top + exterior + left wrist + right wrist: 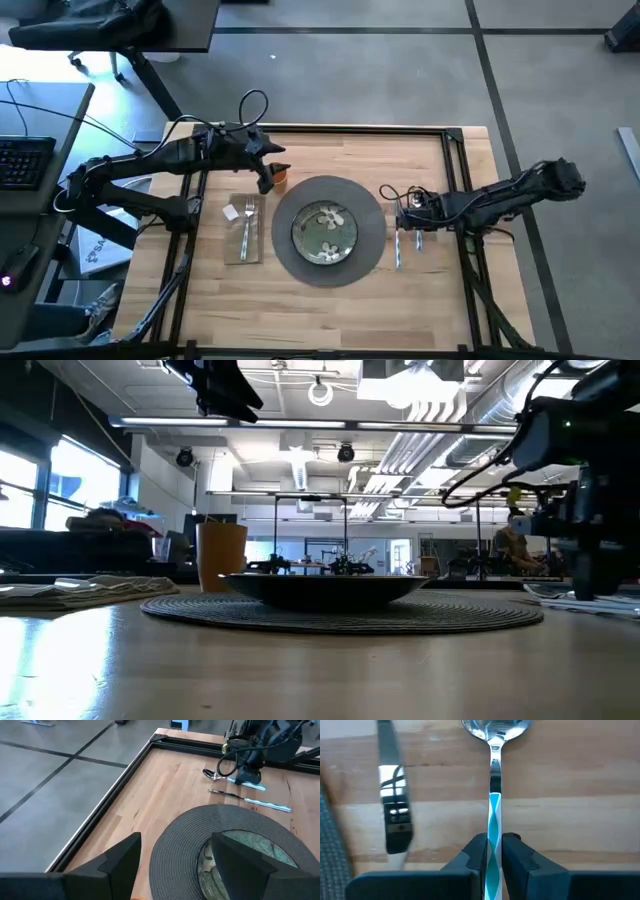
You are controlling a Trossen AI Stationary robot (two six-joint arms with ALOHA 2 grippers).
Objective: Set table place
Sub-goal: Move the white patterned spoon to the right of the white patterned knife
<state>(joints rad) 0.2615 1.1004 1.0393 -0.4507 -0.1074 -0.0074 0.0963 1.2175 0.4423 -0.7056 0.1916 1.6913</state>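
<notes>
We have the right claw [494,851] closed narrowly on the handle of the spoon [494,780], low over the tabletop [420,300] to the right of the placemat [372,230]. The spoon's long axis runs straight out ahead of the claw, bowl away, parallel to the knife [394,805], which lies just beside it on the placemat side. That alignment is what we judge the release depends on.

Our left claw [170,865] hangs wide open and empty above the placemat's far-left rim, near the orange cup [280,177]. The plate [325,232] sits centred on the placemat; the fork [247,228] lies on the napkin [243,240] to its left.
</notes>
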